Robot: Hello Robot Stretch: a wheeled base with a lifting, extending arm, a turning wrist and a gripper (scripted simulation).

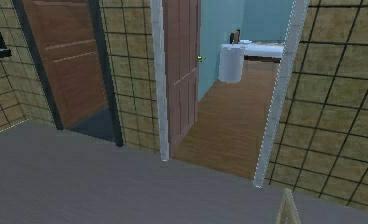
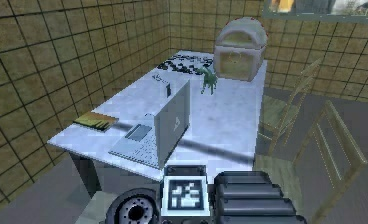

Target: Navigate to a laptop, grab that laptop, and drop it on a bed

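Arm: in the arm side view, the dark ribbed arm [image 2: 254,200] sat at the bottom edge, with a white marker square [image 2: 188,194] just left of it.
Gripper: the gripper [image 2: 132,211] showed as a dark round body left of the marker square. Its fingers could not be made out, so neither how the jaws stood nor whether it held anything could be told.
Laptop: the laptop [image 2: 157,131] stood open on the near end of the table, just beyond the gripper, with its screen upright.
Table: the pale table [image 2: 232,120] ran out toward a tiled wall [image 2: 52,60].
Flat thing: a thin brown-and-green flat thing [image 2: 95,121] lay at the table's left edge, near the laptop but apart from it.
Chairs: a near chair [image 2: 332,165] and a far chair [image 2: 288,105], both wooden, stood along the table's right side.
Green figure: a small green figure [image 2: 208,82] stood upright toward the far end.
Domed box: a tan domed box [image 2: 239,50] sat at the far end, by the wall.
Floor: in the forward view, a grey floor [image 1: 92,180] lay nearest.
Closed door: a brown closed door [image 1: 67,60] stood at the left.
Open door: an open door [image 1: 182,70] gave onto a wooden floor [image 1: 227,130].
Far room: a white cylinder [image 1: 230,65] stood there beside a white flat surface [image 1: 264,50], before teal walls.
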